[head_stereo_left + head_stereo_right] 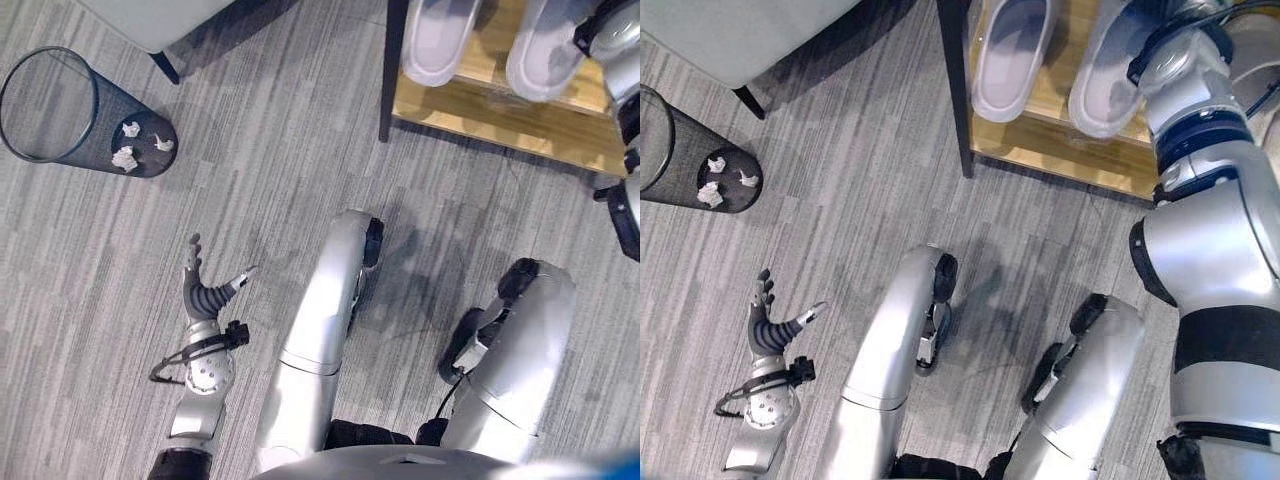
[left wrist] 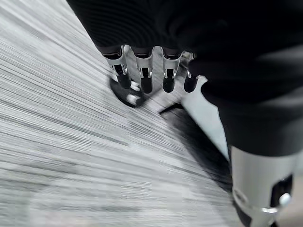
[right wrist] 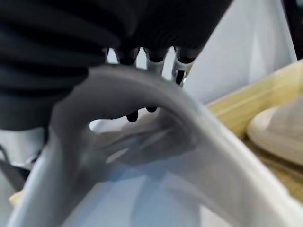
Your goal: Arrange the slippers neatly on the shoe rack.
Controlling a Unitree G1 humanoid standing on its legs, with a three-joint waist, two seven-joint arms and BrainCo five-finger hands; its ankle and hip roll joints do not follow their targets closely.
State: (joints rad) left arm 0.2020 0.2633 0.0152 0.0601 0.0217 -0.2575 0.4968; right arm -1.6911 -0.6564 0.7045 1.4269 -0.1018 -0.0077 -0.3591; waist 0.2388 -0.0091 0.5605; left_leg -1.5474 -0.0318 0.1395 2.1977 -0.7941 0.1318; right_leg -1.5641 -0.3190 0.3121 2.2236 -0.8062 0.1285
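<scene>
Grey striped carpet floor (image 1: 250, 170). Far right: wooden shoe rack (image 1: 500, 105) carrying two pale slippers (image 1: 1008, 60). Right hand (image 3: 142, 61) curled around the right slipper (image 1: 1105, 85). Left hand (image 1: 203, 290) spread, empty. Far left: mesh wastebasket (image 1: 80, 110).

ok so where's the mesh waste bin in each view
left eye view: mesh waste bin at upper left, standing on the floor.
right eye view: at the left edge, partly cut off.
left wrist view: probably the small dark shape just past the left robot hand.
right wrist view: not in it.
shared landmark: the white paper wads in its bottom.
</scene>
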